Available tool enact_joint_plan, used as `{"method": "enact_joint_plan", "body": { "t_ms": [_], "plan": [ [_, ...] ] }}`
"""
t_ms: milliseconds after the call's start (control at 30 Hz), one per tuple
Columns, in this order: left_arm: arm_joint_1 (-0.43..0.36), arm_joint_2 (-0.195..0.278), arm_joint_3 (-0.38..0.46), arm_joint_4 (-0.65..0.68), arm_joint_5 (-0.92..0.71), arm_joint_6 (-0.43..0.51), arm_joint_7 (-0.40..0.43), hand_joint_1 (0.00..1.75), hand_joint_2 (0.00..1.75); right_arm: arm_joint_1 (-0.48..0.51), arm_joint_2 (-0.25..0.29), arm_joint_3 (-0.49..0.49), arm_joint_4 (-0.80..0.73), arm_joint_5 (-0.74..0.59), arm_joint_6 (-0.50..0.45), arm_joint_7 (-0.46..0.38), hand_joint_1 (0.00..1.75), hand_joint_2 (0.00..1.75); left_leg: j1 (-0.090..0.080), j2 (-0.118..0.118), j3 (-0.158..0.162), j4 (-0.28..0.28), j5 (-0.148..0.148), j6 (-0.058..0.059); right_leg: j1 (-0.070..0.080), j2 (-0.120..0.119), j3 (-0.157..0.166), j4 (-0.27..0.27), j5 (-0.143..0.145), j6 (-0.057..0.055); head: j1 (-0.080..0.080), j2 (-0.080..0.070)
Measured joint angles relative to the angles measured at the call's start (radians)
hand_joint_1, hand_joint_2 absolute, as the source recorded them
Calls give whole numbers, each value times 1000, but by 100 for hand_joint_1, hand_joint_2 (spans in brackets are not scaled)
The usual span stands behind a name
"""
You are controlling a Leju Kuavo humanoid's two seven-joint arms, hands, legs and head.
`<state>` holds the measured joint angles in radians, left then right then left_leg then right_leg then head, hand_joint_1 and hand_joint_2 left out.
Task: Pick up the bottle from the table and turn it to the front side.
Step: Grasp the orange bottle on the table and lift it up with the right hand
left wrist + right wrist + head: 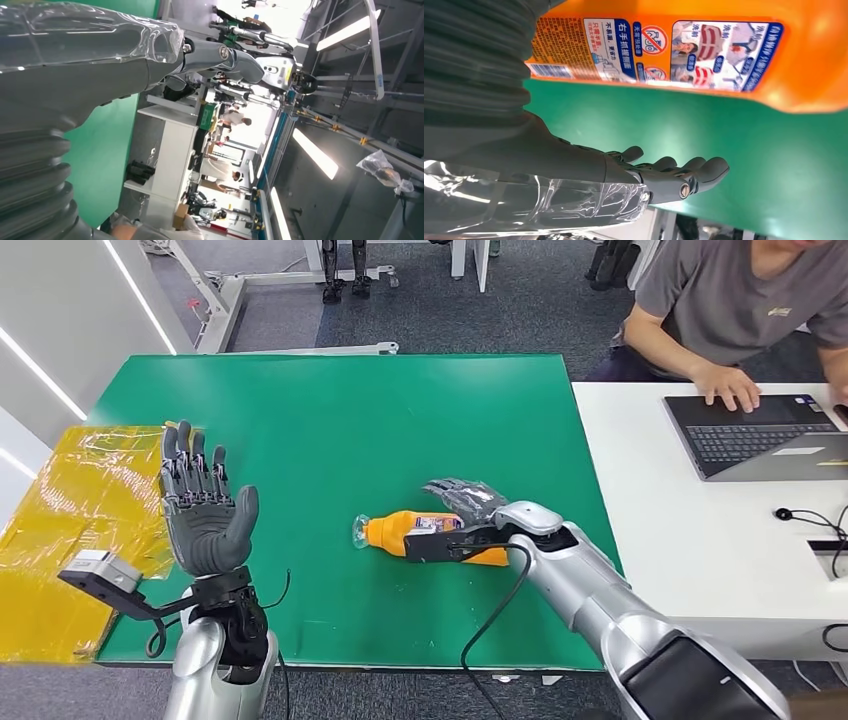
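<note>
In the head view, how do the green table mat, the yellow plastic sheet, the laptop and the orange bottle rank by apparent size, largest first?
1. Green table mat
2. Yellow plastic sheet
3. Laptop, partly cut by the picture's edge
4. Orange bottle, partly hidden by the right hand

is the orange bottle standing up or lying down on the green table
Lying down. The orange bottle rests on its side on the green table, clear cap pointing toward the left hand, with the right hand over it.

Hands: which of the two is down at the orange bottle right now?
The right hand. It reaches over the orange bottle lying on the green table, fingers extended beside the bottle in its wrist view. The left hand stands raised, open and empty.
</note>
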<state>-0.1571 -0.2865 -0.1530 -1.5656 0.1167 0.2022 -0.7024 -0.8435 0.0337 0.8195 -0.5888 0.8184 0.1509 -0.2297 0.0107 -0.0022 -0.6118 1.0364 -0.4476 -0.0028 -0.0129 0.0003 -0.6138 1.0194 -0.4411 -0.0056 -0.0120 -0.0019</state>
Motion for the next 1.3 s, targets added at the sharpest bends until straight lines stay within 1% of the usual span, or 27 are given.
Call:
{"method": "enact_joint_plan", "body": {
  "t_ms": [167, 400, 600, 633, 700, 733, 767, 833, 1100, 1233, 1300],
  "plan": [
    [0, 0, 0, 2, 5, 6, 0, 0, 175, -10, -20, 28, 19, 9, 35, 4, 0, 175, 0, 0, 0, 0, 0, 0, 0, 0, 0, 0, 0, 0, 0, 0],
    [-2, 0, -3, 9, 18, 24, 0, 0, 175, -12, -62, 72, 36, 25, 93, 46, 0, 175, 0, 0, 0, 0, 0, 0, 0, 0, 0, 0, 0, 0, 0, 0],
    [-5, 0, -17, 13, 30, 45, 0, 0, 175, -12, -88, 104, 45, 31, 103, 88, 0, 175, 0, 0, 0, 0, 0, 0, 0, 0, 0, 0, 0, 0, 0, 0],
    [-5, 0, -18, 14, 31, 46, 0, 0, 175, -12, -91, 108, 46, 31, 103, 93, 7, 175, 0, 0, 0, 0, 0, 0, 0, 0, 0, 0, 0, 0, 0, 0],
    [-5, 0, -19, 16, 32, 48, 0, 0, 175, -13, -96, 113, 47, 30, 102, 99, 52, 175, 0, 0, 0, 0, 0, 0, 0, 0, 0, 0, 0, 0, 0, 0],
    [-5, 0, -20, 17, 33, 49, 0, 0, 175, -13, -98, 114, 47, 30, 99, 101, 96, 175, 0, 0, 0, 0, 0, 0, 0, 0, 0, 0, 0, 0, 0, 0],
    [-5, 0, -21, 18, 34, 49, 0, 0, 175, -12, -99, 116, 48, 30, 94, 103, 133, 175, 0, 0, 0, 0, 0, 0, 0, 0, 0, 0, 0, 0, 0, 0],
    [-5, 0, -24, 20, 35, 51, 0, 0, 175, -12, -102, 119, 48, 30, 78, 104, 175, 175, 0, 0, 0, 0, 0, 0, 0, 0, 0, 0, 0, 0, 0, 0],
    [-5, 0, -34, 21, 36, 51, 0, 0, 175, 2, -105, 125, 42, 4, -32, 104, 175, 175, 0, 0, 0, 0, 0, 0, 0, 0, 0, 0, 0, 0, 0, 0],
    [-4, 1, -34, 20, 34, 51, 0, 0, 175, 23, -100, 106, 25, -42, -114, 99, 175, 175, 0, 0, 0, 0, 0, 0, 0, 0, 0, 0, 0, 0, 0, 0],
    [-4, 1, -34, 20, 31, 49, 0, 0, 175, 38, -92, 85, 14, -77, -172, 84, 175, 175, 0, 0, 0, 0, 0, 0, 0, 0, 0, 0, 0, 0, 0, 0]
  ]
}}
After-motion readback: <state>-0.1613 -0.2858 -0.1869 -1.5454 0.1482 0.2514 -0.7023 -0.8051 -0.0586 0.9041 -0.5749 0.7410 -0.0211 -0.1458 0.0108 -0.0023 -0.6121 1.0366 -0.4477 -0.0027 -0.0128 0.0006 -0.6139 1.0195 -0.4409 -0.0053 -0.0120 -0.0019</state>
